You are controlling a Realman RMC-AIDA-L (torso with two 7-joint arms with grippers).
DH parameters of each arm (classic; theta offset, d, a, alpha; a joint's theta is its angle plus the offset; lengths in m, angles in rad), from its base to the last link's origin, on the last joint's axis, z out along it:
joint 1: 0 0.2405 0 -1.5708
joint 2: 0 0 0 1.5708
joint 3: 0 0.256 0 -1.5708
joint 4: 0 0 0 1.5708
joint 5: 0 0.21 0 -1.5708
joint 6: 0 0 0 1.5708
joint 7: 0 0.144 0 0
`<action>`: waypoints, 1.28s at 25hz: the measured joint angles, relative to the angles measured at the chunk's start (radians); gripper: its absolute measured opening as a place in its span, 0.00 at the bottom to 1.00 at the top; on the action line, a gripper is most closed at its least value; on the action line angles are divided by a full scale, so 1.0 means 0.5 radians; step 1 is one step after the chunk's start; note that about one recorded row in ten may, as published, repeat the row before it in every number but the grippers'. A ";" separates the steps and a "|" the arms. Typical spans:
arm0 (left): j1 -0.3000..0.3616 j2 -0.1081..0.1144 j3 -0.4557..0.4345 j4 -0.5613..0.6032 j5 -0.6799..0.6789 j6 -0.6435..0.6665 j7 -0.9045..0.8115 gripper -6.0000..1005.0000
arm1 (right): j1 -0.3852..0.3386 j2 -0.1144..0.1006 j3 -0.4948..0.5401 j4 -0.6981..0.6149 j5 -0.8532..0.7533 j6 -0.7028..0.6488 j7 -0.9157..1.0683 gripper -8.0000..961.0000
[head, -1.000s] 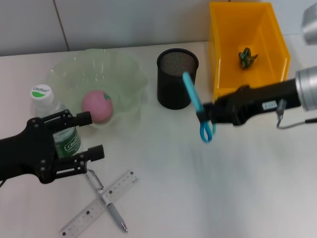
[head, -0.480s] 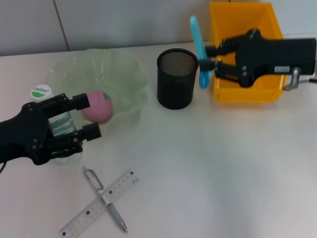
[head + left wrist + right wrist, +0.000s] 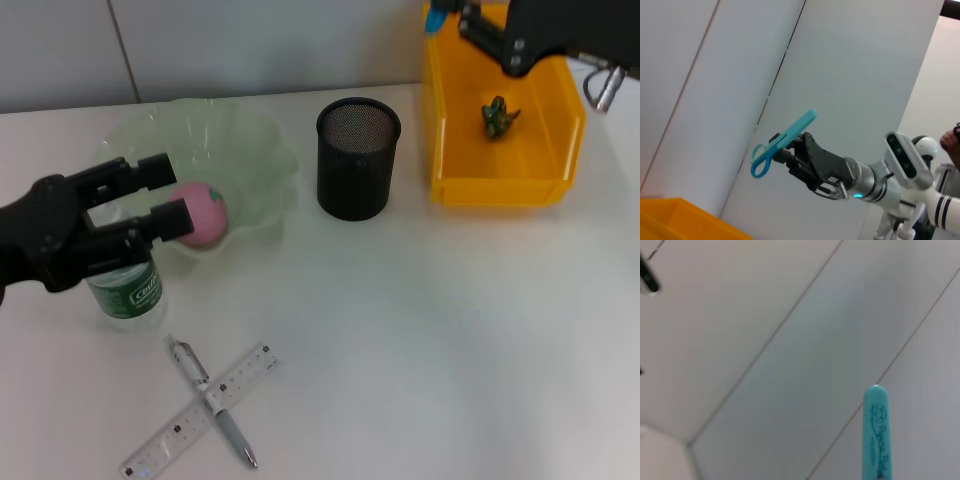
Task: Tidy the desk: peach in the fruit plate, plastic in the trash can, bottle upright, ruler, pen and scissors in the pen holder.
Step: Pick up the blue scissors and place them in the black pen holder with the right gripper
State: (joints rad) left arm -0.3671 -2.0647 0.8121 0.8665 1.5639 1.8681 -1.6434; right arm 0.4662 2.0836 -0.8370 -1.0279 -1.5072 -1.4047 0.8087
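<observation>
Showing the right gripper (image 3: 790,150) in full, the left wrist view gives what the head view cuts off: its jaws are clenched on the scissors (image 3: 782,142), gripping just past the loop handles, with the sheathed blade end rising beyond the jaws and tilted. In the head view only the lower edge of that gripper (image 3: 480,25) and a blue tip of the scissors (image 3: 436,17) appear, above the far rim of the trash can (image 3: 500,190). The right wrist view shows only the rounded blue end of the scissors (image 3: 876,432), printed with dark lettering, against a pale panelled wall.

Counts on the table (image 3: 420,330): one yellow trash can holding one crumpled green piece of plastic (image 3: 497,115); one pale green fruit plate (image 3: 250,150) holding one pink peach (image 3: 200,215); one black mesh pen holder (image 3: 357,170); one bottle (image 3: 125,290); one ruler (image 3: 170,432); one pen (image 3: 215,405).

The left gripper (image 3: 170,195) has its jaws released, with the upright bottle directly beneath its palm and the peach just past the fingertips. The pen lies crossed over the clear ruler, nearer the robot than these jaws. The pen holder stands between the two grippers.
</observation>
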 joint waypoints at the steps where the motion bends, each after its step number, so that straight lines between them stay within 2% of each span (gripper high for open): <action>1: -0.001 0.000 -0.001 0.011 -0.010 0.001 -0.024 0.78 | 0.004 -0.001 0.000 0.054 0.086 0.004 -0.119 0.27; 7: -0.007 0.000 -0.001 0.040 -0.075 0.005 -0.090 0.78 | 0.032 -0.004 -0.003 0.307 0.399 -0.008 -0.475 0.27; 8: -0.010 0.000 -0.001 0.040 -0.082 0.005 -0.092 0.78 | 0.037 -0.001 -0.020 0.389 0.485 -0.014 -0.639 0.27; 14: -0.037 0.000 0.009 0.043 -0.085 0.007 -0.135 0.78 | 0.017 0.004 -0.130 0.477 0.666 -0.028 -0.954 0.27; 19: -0.057 0.004 0.005 0.089 -0.081 0.007 -0.220 0.78 | 0.009 0.004 -0.165 0.613 0.823 -0.172 -1.319 0.27; 26: -0.071 0.013 0.009 0.202 -0.070 0.007 -0.386 0.78 | 0.037 0.002 -0.171 0.958 0.899 -0.408 -2.016 0.27; 32: -0.088 0.043 0.012 0.263 -0.068 0.006 -0.528 0.78 | 0.036 0.002 -0.165 1.180 0.901 -0.583 -2.583 0.27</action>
State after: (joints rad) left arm -0.4111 -2.0431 0.8179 0.9980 1.5299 1.8713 -1.9076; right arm 0.4842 2.0845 -0.9196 -0.4377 -1.0569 -1.6960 -0.4827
